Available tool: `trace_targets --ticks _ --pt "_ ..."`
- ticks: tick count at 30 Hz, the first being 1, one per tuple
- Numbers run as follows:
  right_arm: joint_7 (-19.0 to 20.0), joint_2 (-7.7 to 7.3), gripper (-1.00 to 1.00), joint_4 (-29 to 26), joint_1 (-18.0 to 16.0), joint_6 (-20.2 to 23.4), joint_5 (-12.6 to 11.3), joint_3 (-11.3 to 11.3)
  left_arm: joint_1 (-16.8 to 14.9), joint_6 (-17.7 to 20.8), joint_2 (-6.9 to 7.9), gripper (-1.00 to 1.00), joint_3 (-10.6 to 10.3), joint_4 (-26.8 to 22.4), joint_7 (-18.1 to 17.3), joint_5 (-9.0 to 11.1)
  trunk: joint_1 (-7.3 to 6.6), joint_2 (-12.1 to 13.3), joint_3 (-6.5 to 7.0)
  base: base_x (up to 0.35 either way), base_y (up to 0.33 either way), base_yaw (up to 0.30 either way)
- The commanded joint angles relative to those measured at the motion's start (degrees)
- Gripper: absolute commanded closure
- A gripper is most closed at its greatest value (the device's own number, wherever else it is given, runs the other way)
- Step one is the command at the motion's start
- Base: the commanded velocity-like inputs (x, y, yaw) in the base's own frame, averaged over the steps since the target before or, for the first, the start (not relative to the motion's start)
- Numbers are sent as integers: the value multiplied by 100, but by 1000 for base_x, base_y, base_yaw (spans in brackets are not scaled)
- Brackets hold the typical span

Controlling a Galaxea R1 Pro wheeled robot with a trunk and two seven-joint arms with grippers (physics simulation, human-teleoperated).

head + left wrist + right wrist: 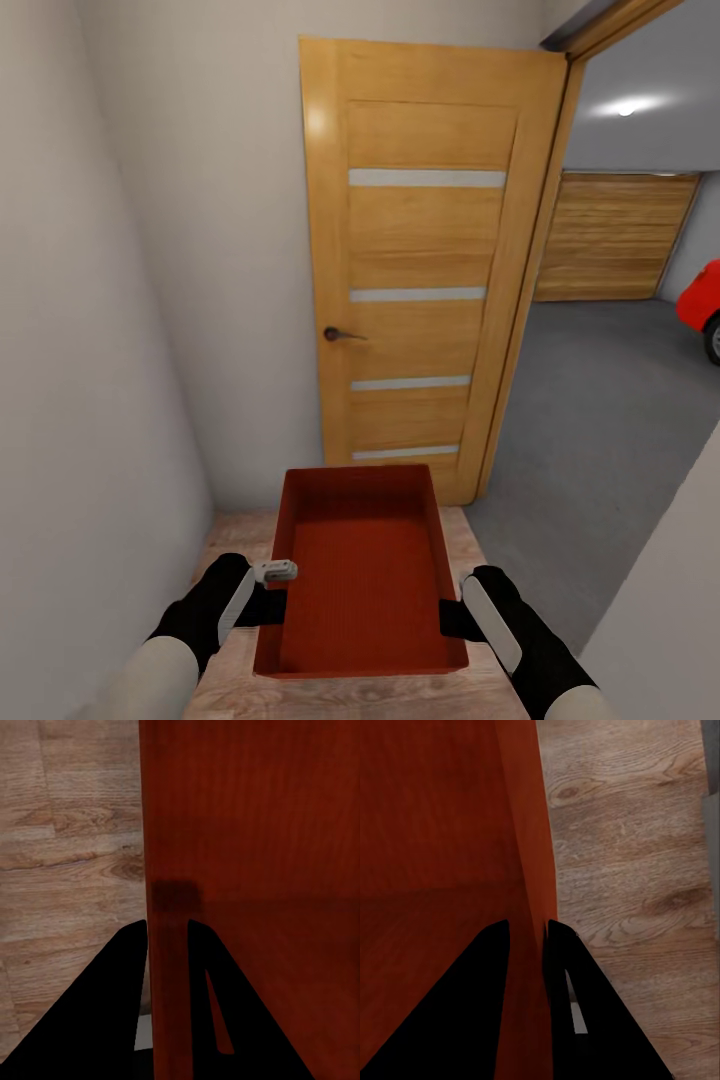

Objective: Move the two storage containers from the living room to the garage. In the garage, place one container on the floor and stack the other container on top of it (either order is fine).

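in a narrow hallway, one bin held between both grippers

at the near edge of the head view, the left gripper (272, 600) is clamped on the left wall of the storage container (360, 580), and the right gripper (450, 618) is clamped on its right wall. in the left wrist view the left gripper (166, 937) has one black finger on each face of the thin orange-red wall, the two fingers drawn in close with only the wall between them. in the right wrist view the right gripper (526, 934) pinches the opposite wall the same way, one finger inside the bin and one outside. both sets of jaws are nearly closed, grasping the bin's walls.

the container is held level in front of the robot, between the two black-sleeved forearms, its open top up and its ribbed bottom showing. it hangs above light wood plank flooring (232, 545), which also shows beside the wall in both wrist views.

beyond the bin stands a wooden door (425, 270) with pale horizontal strips and a dark handle (340, 335), swung open against the hallway wall (120, 300). to its right the doorway gives onto the garage, with its grey concrete floor (600, 420), a plank door (612, 235) at the far side, and part of a red car (702, 305) at the edge of view.
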Motion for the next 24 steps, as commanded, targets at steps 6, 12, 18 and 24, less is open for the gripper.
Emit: trace_targets --ticks 6,12,18,24 --pt "-42 -1 100 -9 -6 -31 -147 -4 -4 26 1 100 6 -10 26 92 5 -7 -8 295 0 0" --pt "-42 -1 100 -8 -6 -31 -147 -2 -4 26 1 100 6 -10 26 92 5 -7 -8 60 0 0" --pt "-42 -1 100 -8 -6 -31 -147 -3 -3 26 1 100 10 -10 26 98 5 -7 -8 3 0 0" --pt "-42 -1 100 -8 -6 -31 -147 -2 -5 26 1 100 14 -10 26 101 5 -7 -8 58 135 0"
